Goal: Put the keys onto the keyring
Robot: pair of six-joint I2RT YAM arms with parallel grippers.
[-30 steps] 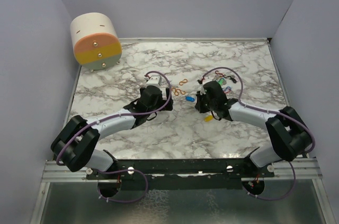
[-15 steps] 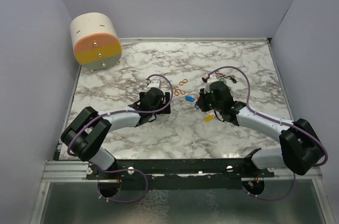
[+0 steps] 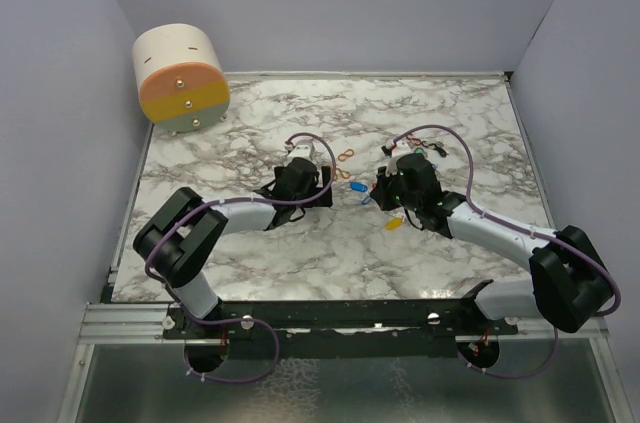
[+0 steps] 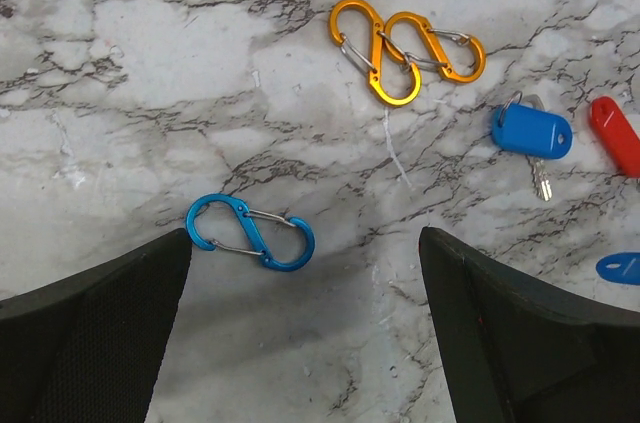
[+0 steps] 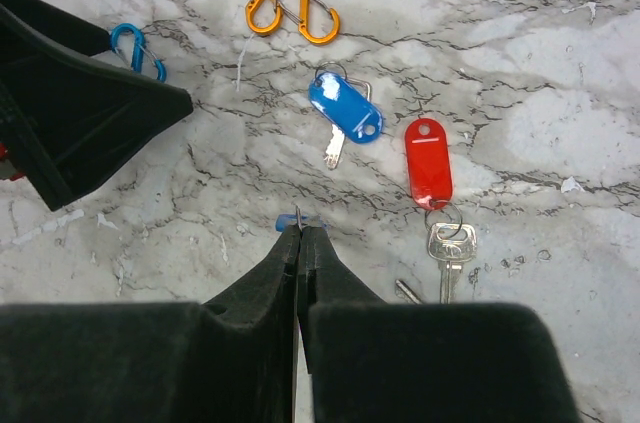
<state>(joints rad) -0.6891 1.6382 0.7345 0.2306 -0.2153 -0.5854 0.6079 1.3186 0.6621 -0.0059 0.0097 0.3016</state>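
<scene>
Near the middle of our veined marble worktop [image 3: 250, 113] lie a glossy blue-tagged key [image 5: 345, 115] and a red-tagged key [image 5: 429, 163], flat, near two orange figure-eight clips [image 5: 290, 5]. Both arms reach low, converging. Our left gripper [image 4: 305, 238] gapes wide above a blue clip [image 4: 250, 233]. Our right gripper [image 5: 300, 233] is clenched, tips meeting at a blue sliver [image 5: 285, 225].

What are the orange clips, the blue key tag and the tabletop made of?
Orange clips: likely coloured metal, with a satin sheen and bare silvery wire gates. Blue key tag: seemingly glossy plastic, smooth with white glints; its key is silvery metal. Tabletop: marble-patterned, grey-veined white, possibly only a printed surface.
</scene>
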